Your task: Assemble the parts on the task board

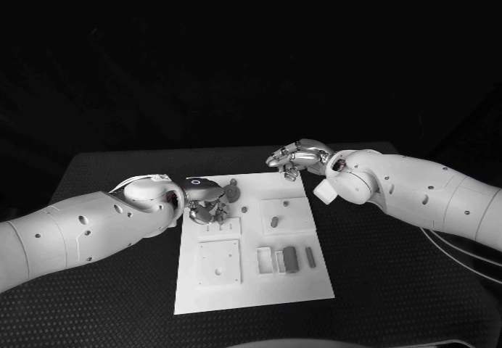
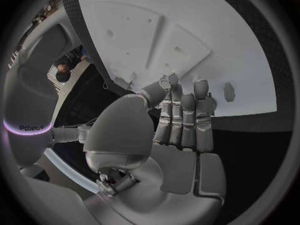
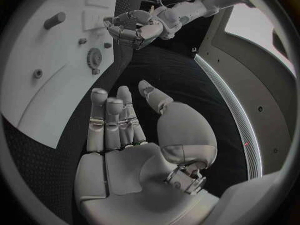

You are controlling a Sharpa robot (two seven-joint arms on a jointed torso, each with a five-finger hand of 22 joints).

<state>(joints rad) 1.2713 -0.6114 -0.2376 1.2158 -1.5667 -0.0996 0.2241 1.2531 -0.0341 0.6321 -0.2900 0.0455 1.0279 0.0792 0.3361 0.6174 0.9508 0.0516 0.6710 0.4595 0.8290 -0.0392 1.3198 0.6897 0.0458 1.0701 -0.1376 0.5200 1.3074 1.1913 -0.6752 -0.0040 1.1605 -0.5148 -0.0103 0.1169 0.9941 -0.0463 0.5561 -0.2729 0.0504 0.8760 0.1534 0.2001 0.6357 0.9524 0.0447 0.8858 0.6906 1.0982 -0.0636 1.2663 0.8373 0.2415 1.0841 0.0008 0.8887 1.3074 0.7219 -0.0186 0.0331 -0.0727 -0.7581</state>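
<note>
small grey toothed gear wheel (image 1: 233,191) lies flat on the white rectangular plastic task board (image 1: 303,286), near its far edge, just ahead of the left hand (image 1: 206,203) fingertips. being round, it has no long axis to line up with. that hand hovers over the board's far corner, fingers curled loosely; whether they hold anything i cannot tell. the right hand (image 1: 298,158) hangs off the far edge, fingers apart, holding nothing, farther from the gear. so the left looks nearer for the pick.
</note>
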